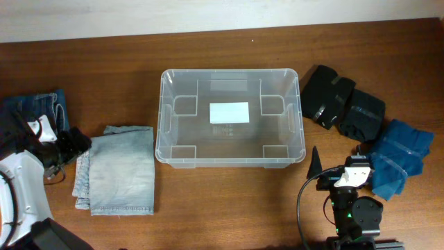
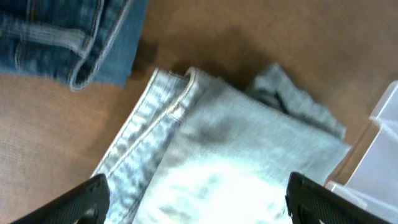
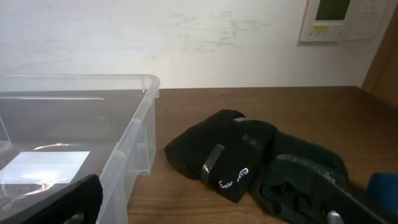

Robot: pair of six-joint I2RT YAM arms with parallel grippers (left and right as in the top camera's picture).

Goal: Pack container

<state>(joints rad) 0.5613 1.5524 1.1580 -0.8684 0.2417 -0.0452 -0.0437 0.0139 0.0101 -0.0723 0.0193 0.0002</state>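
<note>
The left gripper [image 2: 199,208] hangs with jaws spread wide and empty, just above the folded pale-blue denim garment [image 2: 249,162]. The right gripper [image 3: 205,214] is likewise spread and empty, near the bundled black garments [image 3: 230,155]. Between the arms sits the large clear plastic rectangular container [image 1: 164,118], holding only its white label [image 1: 229,112]. Packing looks unstarted, with every garment still outside.

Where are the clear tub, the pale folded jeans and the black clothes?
clear tub [image 1: 229,71]: overhead view, far rim.
pale folded jeans [image 1: 121,170]: overhead view, middle of the fold.
black clothes [image 3: 224,155]: right wrist view, nearer bundle.
</note>
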